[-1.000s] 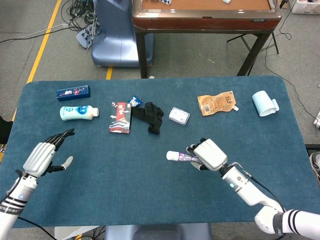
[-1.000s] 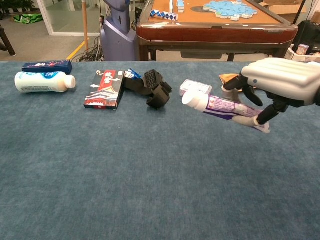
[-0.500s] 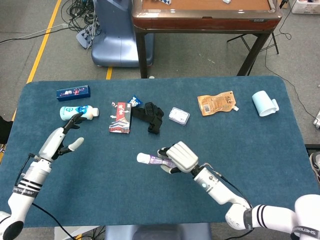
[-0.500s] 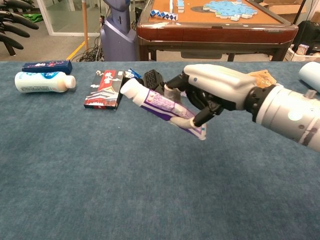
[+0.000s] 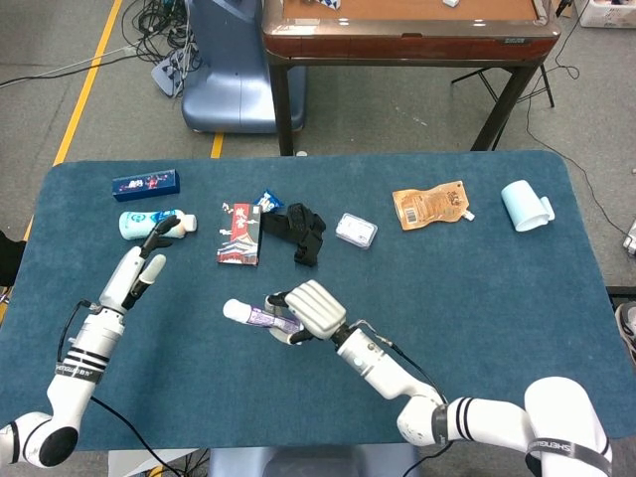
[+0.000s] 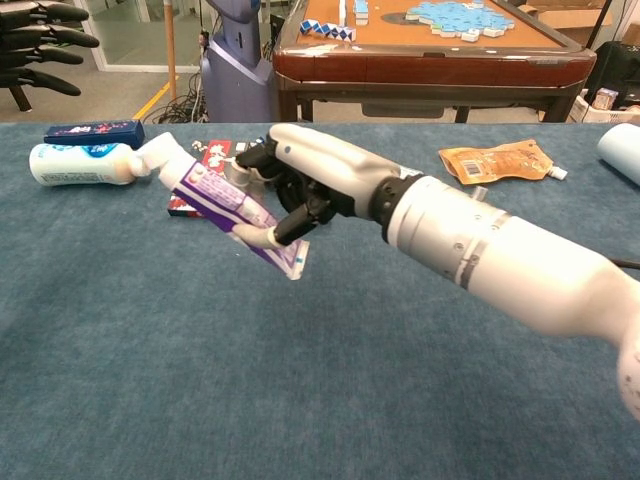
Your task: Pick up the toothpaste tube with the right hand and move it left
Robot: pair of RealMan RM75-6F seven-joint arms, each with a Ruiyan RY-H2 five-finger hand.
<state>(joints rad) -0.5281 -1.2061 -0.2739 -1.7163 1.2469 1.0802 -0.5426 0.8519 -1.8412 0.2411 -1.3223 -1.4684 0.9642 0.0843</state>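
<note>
The toothpaste tube (image 5: 250, 315) (image 6: 215, 196), white-capped with a purple label, hangs above the blue table, cap pointing left. My right hand (image 5: 310, 309) (image 6: 305, 176) grips it by the tail end, left of the table's middle. My left hand (image 5: 142, 270) (image 6: 38, 45) is raised over the left side with its fingers spread and nothing in it, close to the white bottle (image 5: 155, 224).
Along the back of the blue table (image 5: 497, 298) lie a blue box (image 5: 145, 183), a red-and-white packet (image 5: 238, 234), a black object (image 5: 296, 230), a small clear case (image 5: 356, 231), an orange pouch (image 5: 430, 205) and a pale blue cup (image 5: 525, 205).
My right hand has carried the toothpaste tube leftward, from right of centre to left of centre. My left hand has risen and moved toward the white bottle.
</note>
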